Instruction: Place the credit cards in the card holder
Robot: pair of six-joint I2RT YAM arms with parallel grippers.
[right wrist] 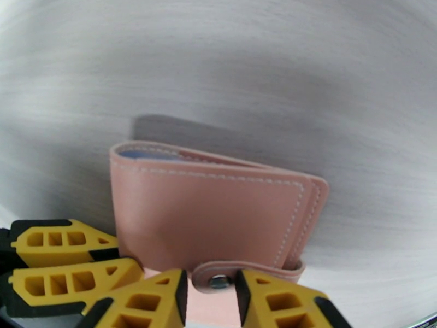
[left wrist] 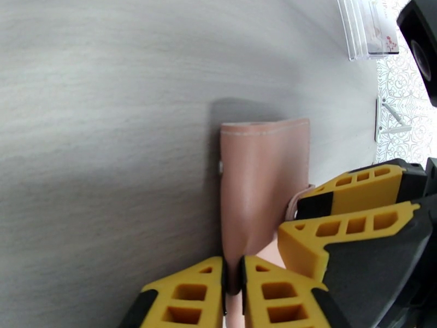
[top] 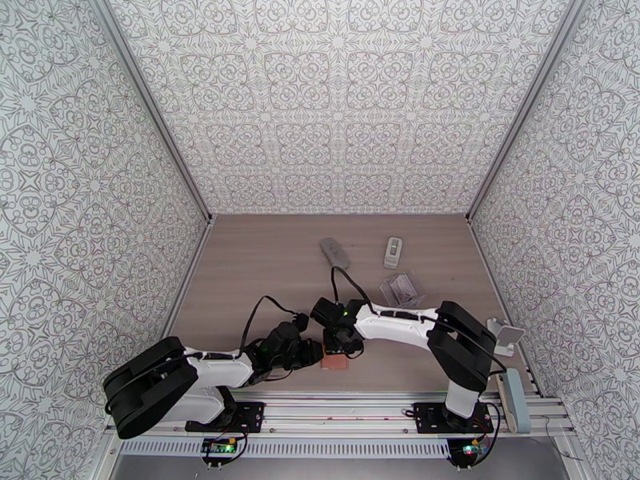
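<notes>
From above, we see the pink card holder [top: 336, 363] lying on the counter [top: 264, 266], close to its near edge. On the left wrist, the left tool [left wrist: 234, 291] pinches the holder's edge, fingers narrow. On the right wrist, the right tool [right wrist: 210, 296] is open around the holder's snap tab, and a blue card [right wrist: 147, 154] peeks from inside.

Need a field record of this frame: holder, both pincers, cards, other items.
holder: pink leather card holder, folded, at the table's near edge between the arms
left pincer: shut on the holder's edge
right pincer: open at the holder's snap strap
cards: blue card edge inside the holder; white red-printed card in a clear plastic stand
other: grey remote, small white remote
</notes>
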